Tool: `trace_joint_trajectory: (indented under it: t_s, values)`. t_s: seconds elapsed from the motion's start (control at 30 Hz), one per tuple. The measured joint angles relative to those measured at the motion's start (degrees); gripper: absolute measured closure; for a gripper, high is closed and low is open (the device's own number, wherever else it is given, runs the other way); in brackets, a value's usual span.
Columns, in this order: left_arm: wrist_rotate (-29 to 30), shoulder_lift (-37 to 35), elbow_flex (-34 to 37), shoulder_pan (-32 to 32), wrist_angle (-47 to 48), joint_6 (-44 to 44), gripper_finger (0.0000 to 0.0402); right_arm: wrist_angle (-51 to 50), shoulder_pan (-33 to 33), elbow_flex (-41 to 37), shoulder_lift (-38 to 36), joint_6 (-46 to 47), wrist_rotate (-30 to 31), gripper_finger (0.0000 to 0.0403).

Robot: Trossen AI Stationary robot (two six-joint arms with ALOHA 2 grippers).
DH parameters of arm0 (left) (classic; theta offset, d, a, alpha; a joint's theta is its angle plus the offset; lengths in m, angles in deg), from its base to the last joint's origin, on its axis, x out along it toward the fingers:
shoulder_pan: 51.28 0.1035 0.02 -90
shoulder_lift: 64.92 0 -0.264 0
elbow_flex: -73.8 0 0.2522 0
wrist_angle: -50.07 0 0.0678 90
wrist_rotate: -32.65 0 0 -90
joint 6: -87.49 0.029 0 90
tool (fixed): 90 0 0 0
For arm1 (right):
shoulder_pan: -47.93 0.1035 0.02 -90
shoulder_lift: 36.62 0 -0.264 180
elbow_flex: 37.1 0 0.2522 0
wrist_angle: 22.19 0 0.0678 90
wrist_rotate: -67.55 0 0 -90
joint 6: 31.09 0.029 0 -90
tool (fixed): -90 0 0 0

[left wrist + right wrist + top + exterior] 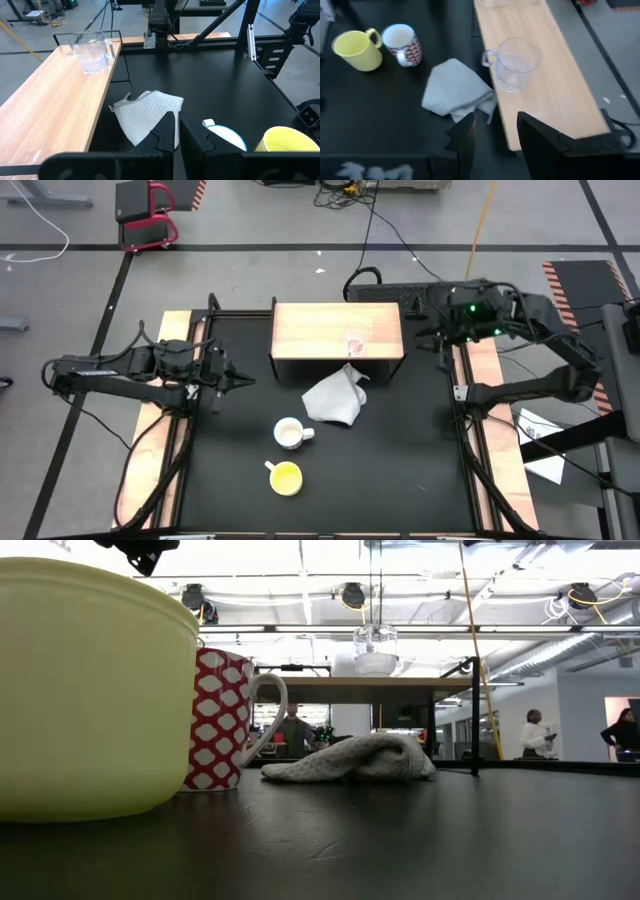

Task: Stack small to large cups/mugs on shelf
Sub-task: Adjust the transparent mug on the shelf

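Tabletop (pixel 400 450): was black, and held the shelf, a cloth and two cups.
Shelf (pixel 310 330): was a low light-wood shelf at the far side of the table, between the two arms.
Cloth (pixel 335 400): was grey-white, crumpled on the table just in front of the shelf.
White patterned mug (pixel 290 433): stood upright on the table, near the cloth.
Yellow cup (pixel 286 477): stood upright just beside the mug, nearer the front edge.
Clear glass cup (pixel 355 338): stood on the shelf top, near its front edge.
Left gripper (pixel 243 379): was clenched and empty, at the table's left side.
Right gripper (pixel 425 340): had its fingers parted and released, holding nothing, beside the shelf's right end.
Step in hand: the smallest cup seemed placed; the patterned mug looked next.
Next move: would call for a grip on the patterned mug's rim, clear of the cloth.
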Motion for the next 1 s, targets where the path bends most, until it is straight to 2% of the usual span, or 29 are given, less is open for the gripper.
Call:
trace_joint_trajectory:
  t_s: [0.3, 0.57, 0.67, 0.77, 1.0]
  values:
    - [0.0, 0.0, 0.0, 0.0, 0.0, -0.3, 0.0376, 14.3, 0.0, -17.0, -10.1, 2.8, -3.1, 0.0266]
    - [0.0, 0.0, 0.0, 0.0, 0.0, -0.2, 0.0376, 17.4, 0.0, -28.0, -17.9, 5.0, -3.5, 0.0266]
    - [0.0, 0.0, 0.0, 0.0, 0.0, -0.1, 0.0376, 20.6, 0.0, -32.8, -21.4, 6.3, -7.7, 0.0268]
    - [0.0, 0.0, 0.0, 0.0, 0.0, 0.1, 0.0376, 23.6, 0.0, -36.9, -24.9, 7.0, -10.8, 0.0276]
    - [0.0, 0.0, 0.0, 0.0, 0.0, 0.0, 0.0376, 27.7, 0.0, -42.5, -31.5, 8.2, -11.7, 0.0308]
